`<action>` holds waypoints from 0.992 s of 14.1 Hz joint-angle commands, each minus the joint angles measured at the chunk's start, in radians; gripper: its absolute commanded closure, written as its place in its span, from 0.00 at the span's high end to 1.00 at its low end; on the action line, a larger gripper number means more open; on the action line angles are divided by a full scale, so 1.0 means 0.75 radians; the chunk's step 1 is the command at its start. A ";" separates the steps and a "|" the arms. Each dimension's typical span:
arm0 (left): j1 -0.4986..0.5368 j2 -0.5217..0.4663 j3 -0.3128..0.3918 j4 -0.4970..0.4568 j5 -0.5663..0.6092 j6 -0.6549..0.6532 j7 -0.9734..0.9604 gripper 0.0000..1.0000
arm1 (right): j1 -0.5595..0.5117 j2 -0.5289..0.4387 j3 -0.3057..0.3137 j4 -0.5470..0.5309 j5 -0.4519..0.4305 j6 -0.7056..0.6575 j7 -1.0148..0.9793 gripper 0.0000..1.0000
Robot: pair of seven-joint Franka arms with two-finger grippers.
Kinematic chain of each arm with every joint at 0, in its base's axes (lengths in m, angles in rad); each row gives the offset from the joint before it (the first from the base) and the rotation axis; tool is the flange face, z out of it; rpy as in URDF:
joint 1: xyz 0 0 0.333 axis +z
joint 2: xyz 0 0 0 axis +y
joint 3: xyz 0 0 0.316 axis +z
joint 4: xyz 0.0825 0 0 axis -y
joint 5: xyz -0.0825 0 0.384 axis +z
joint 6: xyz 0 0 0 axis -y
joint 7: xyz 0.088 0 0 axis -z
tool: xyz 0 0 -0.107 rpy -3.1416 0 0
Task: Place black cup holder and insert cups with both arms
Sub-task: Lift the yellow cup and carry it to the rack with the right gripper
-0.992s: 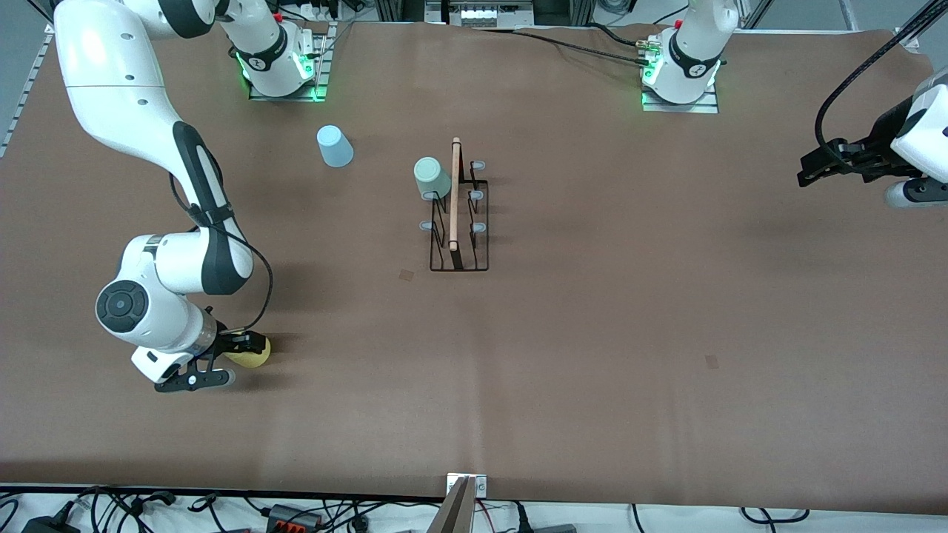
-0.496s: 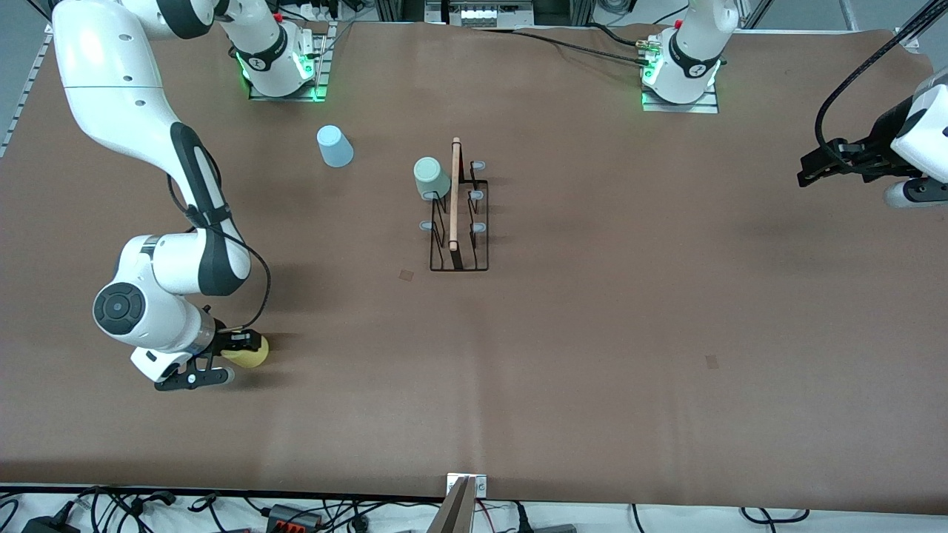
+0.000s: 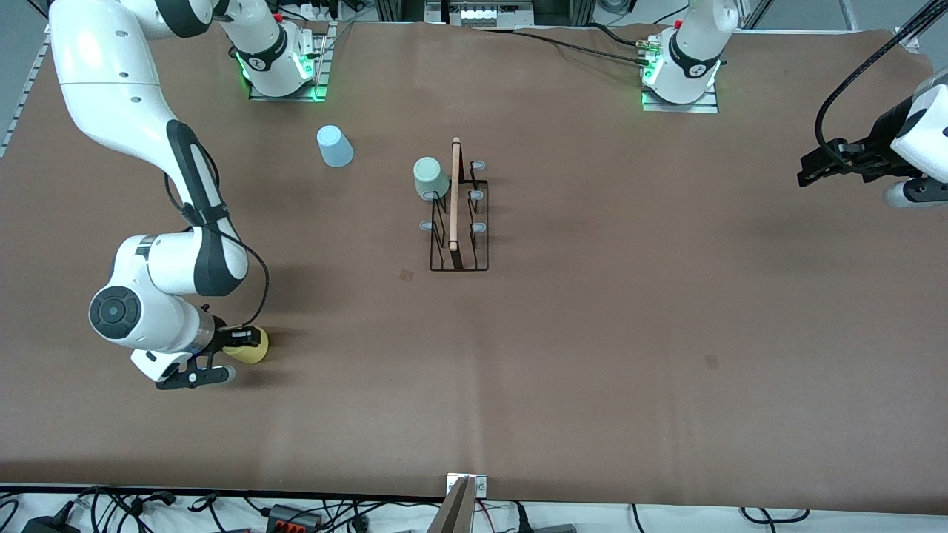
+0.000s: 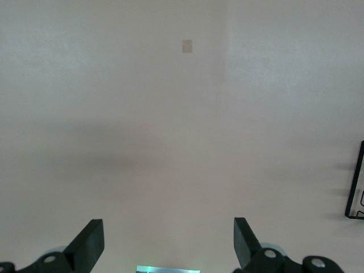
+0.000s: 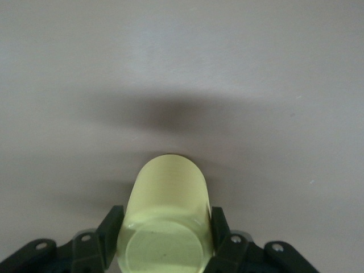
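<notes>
Now my right gripper (image 5: 165, 242) pinches the yellow cup (image 3: 250, 349) at the table's eight o'clock — a second ago those fingers stood apart. Next: lift and carry it to the black cup holder (image 3: 459, 255) at centre. My left gripper (image 4: 165, 244) waits — gaping, empty.

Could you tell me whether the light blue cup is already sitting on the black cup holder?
No, the light blue cup stands on the table apart from the black cup holder, toward the right arm's base.
</notes>
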 commanded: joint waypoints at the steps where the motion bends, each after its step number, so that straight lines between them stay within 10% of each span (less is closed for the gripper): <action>1: -0.001 -0.013 -0.003 0.007 0.003 -0.021 -0.009 1.00 | -0.011 -0.030 0.110 0.223 0.028 -0.323 0.004 0.35; 14: -0.001 -0.013 -0.003 0.007 0.003 -0.021 -0.009 1.00 | 0.091 -0.102 0.638 0.193 0.037 -0.574 0.615 0.35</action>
